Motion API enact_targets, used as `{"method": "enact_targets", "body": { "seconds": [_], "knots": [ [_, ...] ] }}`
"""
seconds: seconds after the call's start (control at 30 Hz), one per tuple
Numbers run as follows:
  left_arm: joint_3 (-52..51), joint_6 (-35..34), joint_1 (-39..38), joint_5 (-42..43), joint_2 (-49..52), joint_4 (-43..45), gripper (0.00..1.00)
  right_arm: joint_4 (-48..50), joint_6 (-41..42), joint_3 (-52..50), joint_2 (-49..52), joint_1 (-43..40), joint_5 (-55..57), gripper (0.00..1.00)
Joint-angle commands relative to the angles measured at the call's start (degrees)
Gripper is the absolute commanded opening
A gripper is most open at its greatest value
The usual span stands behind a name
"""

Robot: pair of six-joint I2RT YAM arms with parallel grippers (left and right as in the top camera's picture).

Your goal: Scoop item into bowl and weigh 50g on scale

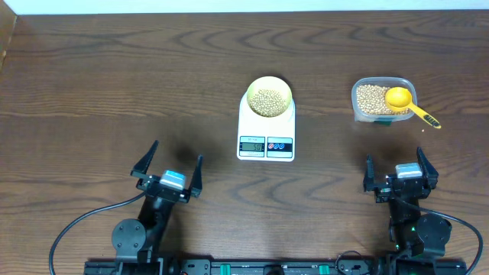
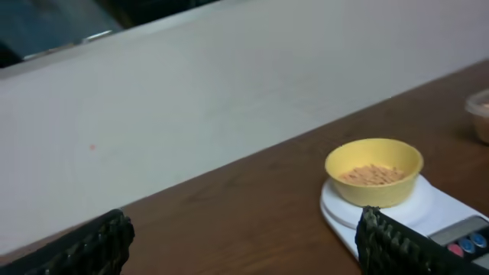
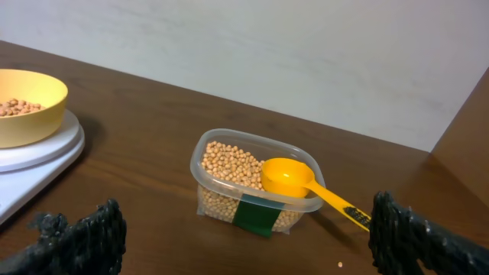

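One brown table [image 1: 114, 84], pale wall [image 2: 229, 99]

Overhead view: even, bright, sharp; only faint soft shadows on dark worktop [image 1: 92, 76]. Left wrist view: dimmer, soft, grainy; bowl [image 2: 374, 172] slightly blurred, left hand [image 2: 243, 225] out of focus. Right wrist view: warmer, clearer; mild sheen on tub [image 3: 221, 141] rim; right hand [image 3: 246, 214] blurred.

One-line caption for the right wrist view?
Yellow scoop lies in clear tub of beans; part-filled bowl sits on scale at frame left.
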Motion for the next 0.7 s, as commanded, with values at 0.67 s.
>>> {"method": "enact_targets", "body": {
  "seconds": [0.67],
  "knots": [
    [-3.3, -2.6, 0.2, -12.3, -3.0, -6.8, 0.95, -0.2, 0.7, -0.1, -0.3, 0.2, -0.5, 0.99]
  ]
}}
